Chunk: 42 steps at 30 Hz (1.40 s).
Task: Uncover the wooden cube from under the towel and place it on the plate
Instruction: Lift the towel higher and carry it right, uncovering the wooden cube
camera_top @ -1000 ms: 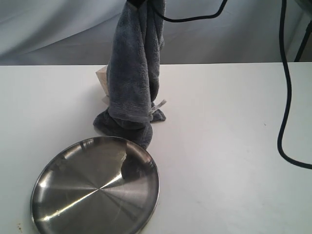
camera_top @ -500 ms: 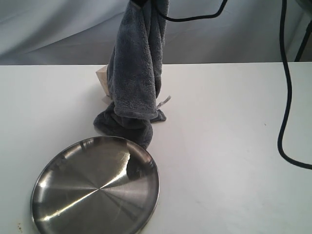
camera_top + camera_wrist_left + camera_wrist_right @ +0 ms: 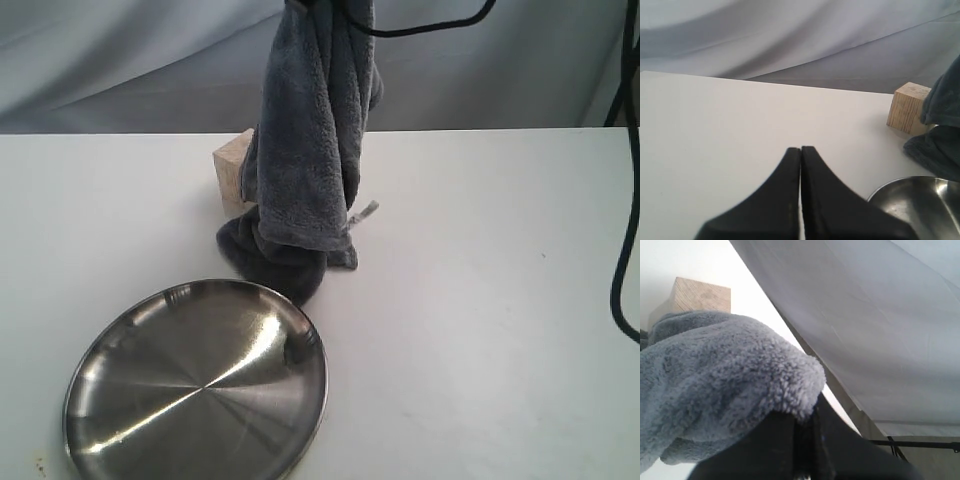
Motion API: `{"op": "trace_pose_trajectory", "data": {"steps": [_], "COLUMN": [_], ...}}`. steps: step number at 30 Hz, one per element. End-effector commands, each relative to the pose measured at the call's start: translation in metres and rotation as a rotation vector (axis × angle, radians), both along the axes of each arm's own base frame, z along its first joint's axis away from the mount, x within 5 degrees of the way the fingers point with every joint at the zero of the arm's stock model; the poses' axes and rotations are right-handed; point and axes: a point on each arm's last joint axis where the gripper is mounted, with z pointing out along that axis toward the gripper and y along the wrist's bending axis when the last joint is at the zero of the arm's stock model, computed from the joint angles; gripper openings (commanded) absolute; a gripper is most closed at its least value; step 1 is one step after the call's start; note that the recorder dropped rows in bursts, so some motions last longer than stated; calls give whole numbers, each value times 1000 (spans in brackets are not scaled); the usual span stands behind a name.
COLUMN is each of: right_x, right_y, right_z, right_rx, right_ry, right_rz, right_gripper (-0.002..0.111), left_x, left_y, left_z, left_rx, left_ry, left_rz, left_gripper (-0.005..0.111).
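- Jaws of the left gripper [image 3: 800,148] are pressed together with nothing between them. Only the left wrist view shows this gripper.
- Jaws of the right gripper [image 3: 807,415] pinch a fold of the towel [image 3: 715,375], their tips partly buried in the plush. The exterior view's top edge cuts this gripper off almost entirely.
- From there the towel [image 3: 315,150] hangs in a tall column, its lower end bunched on the table [image 3: 480,300], with a small white tag [image 3: 364,211] at its edge.
- The cube [image 3: 233,172] stands on the table behind the towel, which hides its right part in the exterior view.
- The left wrist view shows the cube [image 3: 907,109] more fully, with grain lines, right beside the cloth; whether they touch is unclear.
- The plate [image 3: 195,385] lies in front of the bunched end, apart from the cube. The left wrist view catches only part of the plate's rim [image 3: 912,205].
- The cube sits well below the right jaws and beyond the left jaws, apart from both.
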Motion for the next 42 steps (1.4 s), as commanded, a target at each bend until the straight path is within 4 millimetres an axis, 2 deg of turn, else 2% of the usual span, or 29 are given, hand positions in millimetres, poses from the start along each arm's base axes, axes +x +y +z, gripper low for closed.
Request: {"op": "trace_pose_trajectory", "data": {"steps": [1,9,15,19,24,27,35,38,42], "right_x": [5,11,7,6,7,6,7,10,14], "right_y": [-6,-32,-60,-75,-76,-73,-71,-70,-70], "right_z": [-7,12,35,40,35,34,32,19,-10], "right_rx": [-53,-195,-101,46,240,295,294,273,188], "right_ry": [-15,-189,-193,-110,36,76,84,120,196], "right_rz": [-39,-206,-255,-238,-139,-98,-87,-91,-100], "right_gripper": [0,0,0,0,0,0,0,0,0], "left_x": [0,0,0,0,0,0,0,0,0], "left_y": [0,0,0,0,0,0,0,0,0], "left_z": [-1,-1,-1,-1,-1,-1,-1,-1,-1], "left_rx": [-13,-13,-13,-13,-13,-13,-13,-13,-13], "left_ry": [-8,-8,-8,-8,-8,-8,-8,-8,-8], "left_rz": [1,1,1,1,1,1,1,1,1], "left_gripper": [2,2,2,2,2,2,2,2,2]}}
